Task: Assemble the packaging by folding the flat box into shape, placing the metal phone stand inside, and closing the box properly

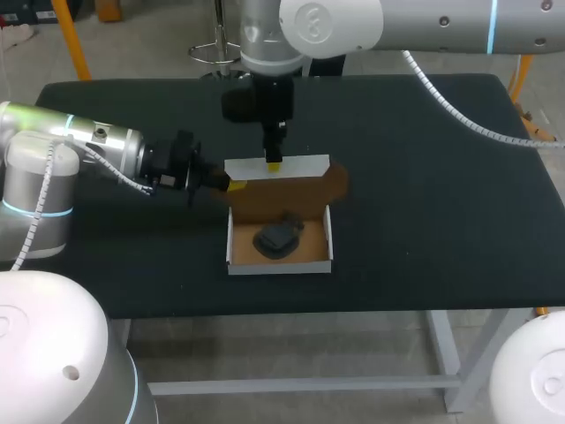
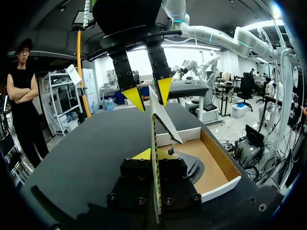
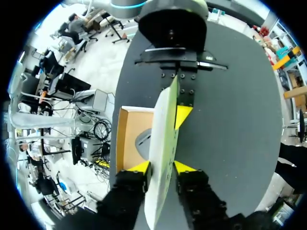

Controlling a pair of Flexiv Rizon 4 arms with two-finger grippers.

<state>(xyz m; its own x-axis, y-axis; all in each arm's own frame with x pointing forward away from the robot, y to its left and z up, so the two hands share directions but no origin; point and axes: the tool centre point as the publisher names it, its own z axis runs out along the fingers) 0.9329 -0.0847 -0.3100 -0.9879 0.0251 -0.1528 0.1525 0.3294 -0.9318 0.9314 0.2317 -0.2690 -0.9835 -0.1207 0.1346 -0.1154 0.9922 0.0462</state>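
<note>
Head view: left gripper (image 1: 231, 185) pinches the raised lid (image 1: 291, 194) and holds it still; right gripper opens to let go of it.

Robotics lab, bench setup. In the head view a black-topped table (image 1: 441, 221) on a bare white metal frame (image 1: 441, 344) fills the middle. Two industrial-type arms work over it: the left arm (image 1: 79, 146), silver and white links, at middle left, and the right arm (image 1: 424, 22) across the top right. White ribbed cable conduit (image 1: 459, 110) loops off the right arm at upper right.
</note>
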